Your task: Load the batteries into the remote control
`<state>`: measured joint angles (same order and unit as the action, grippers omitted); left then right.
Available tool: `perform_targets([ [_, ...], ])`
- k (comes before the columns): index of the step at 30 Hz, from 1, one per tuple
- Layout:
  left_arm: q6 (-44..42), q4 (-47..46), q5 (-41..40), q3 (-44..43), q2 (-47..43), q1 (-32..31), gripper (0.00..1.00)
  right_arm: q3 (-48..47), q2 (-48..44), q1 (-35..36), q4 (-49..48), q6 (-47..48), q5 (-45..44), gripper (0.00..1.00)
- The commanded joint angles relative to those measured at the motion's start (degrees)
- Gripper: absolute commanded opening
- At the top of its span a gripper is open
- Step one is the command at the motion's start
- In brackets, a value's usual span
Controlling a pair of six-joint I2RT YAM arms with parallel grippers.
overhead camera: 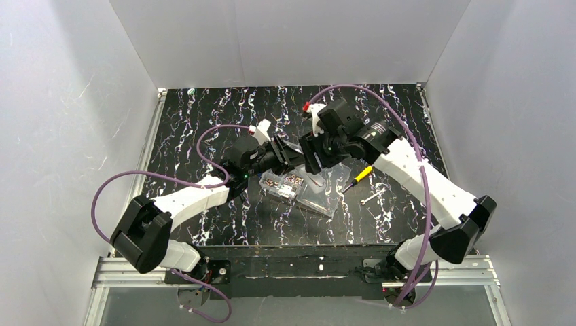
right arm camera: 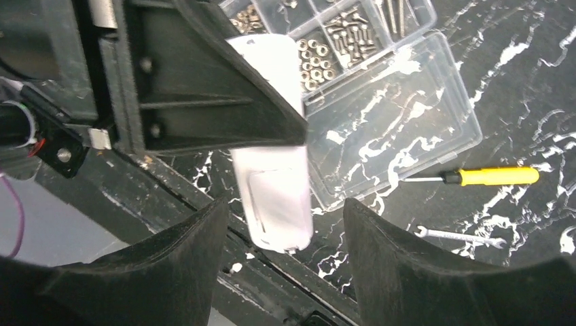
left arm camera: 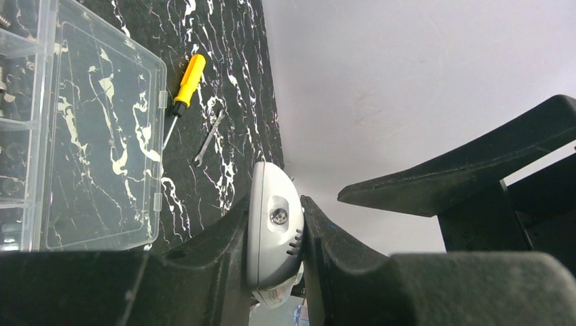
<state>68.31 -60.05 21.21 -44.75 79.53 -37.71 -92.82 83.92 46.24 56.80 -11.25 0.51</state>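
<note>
left gripper (left arm camera: pixel 275 234) clamps remote control (right arm camera: pixel 275 197) | right gripper (right arm camera: pixel 284 217) open, fingers clear of its edges

On the table (overhead camera: pixel 183 122), about the middle: compartmented box (overhead camera: pixel 280 183), with opened lid (overhead camera: pixel 320 195) flat just to its right. Right of the lid, tip just beside its edge: screwdriver (overhead camera: pixel 358 175). Nearer and a little further right, apart from it: small wrench (overhead camera: pixel 371 197). Above the box's far side, off the table: remote control (right arm camera: pixel 275 204), between the fingers of the left gripper (left arm camera: pixel 272 217) reaching in from the left. Opposite, from the right: right gripper (right arm camera: pixel 284 210), one finger either side of the remote's free end.
</note>
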Motion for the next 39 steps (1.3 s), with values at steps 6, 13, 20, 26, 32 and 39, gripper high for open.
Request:
perform_targets([
  [6, 2.0, -5.8, 0.8, -0.1, -0.7, -0.2, 0.00, 8.0, -9.0, -3.5, -4.9, -7.1, -14.0, 0.58],
  [13, 2.4, -6.4, 0.7, 0.0, -0.9, -0.3, 0.00, 14.6, -11.1, -5.8, -5.4, -7.0, -11.7, 0.38],
  [20, 3.4, -7.7, 0.1, 0.2, -0.3, -0.2, 0.00, 17.3, -12.2, -5.8, -7.0, -5.7, -4.3, 0.27],
  [26, 3.3, -7.4, 0.3, 0.1, -0.4, -0.2, 0.00, 17.4, -12.3, -5.8, -7.2, -4.8, -1.7, 0.24],
  [32, 3.0, -6.9, 0.2, 0.2, -0.6, -0.2, 0.00, 17.7, -12.5, -5.8, -7.4, -4.4, -0.9, 0.21],
  [39, 2.9, -6.7, 0.4, 0.1, -0.4, -0.2, 0.00, 18.2, -12.7, -5.8, -7.5, -4.1, 1.8, 0.13],
])
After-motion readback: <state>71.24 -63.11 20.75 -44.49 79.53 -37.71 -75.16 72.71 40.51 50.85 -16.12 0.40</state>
